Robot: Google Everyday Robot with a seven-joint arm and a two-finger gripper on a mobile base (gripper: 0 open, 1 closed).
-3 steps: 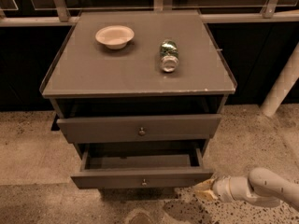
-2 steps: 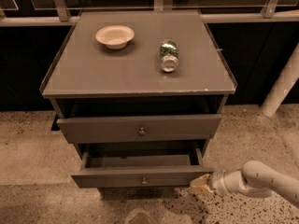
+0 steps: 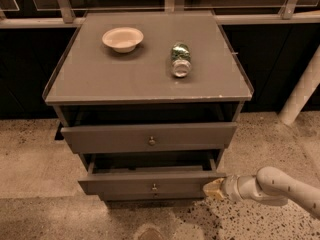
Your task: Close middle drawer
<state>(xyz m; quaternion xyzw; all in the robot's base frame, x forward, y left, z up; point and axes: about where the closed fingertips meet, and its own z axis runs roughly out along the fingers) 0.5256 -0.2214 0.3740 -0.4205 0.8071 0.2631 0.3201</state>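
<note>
Middle drawer (image 3: pixel 120 184) stands pulled out beneath the worktop's (image 3: pixel 125 79) front edge; the gripper (image 3: pixel 212 188) sits against its right end, below the front right corner. Clenched or released, I can't tell.

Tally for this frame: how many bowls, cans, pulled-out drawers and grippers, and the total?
Bowls: 1, cream bowl on the cabinet top
Cans: 1, can lying on its side
Pulled-out drawers: 2, top drawer and middle drawer
Grippers: 1, gripper at the middle drawer's right front corner
Total: 5
</note>
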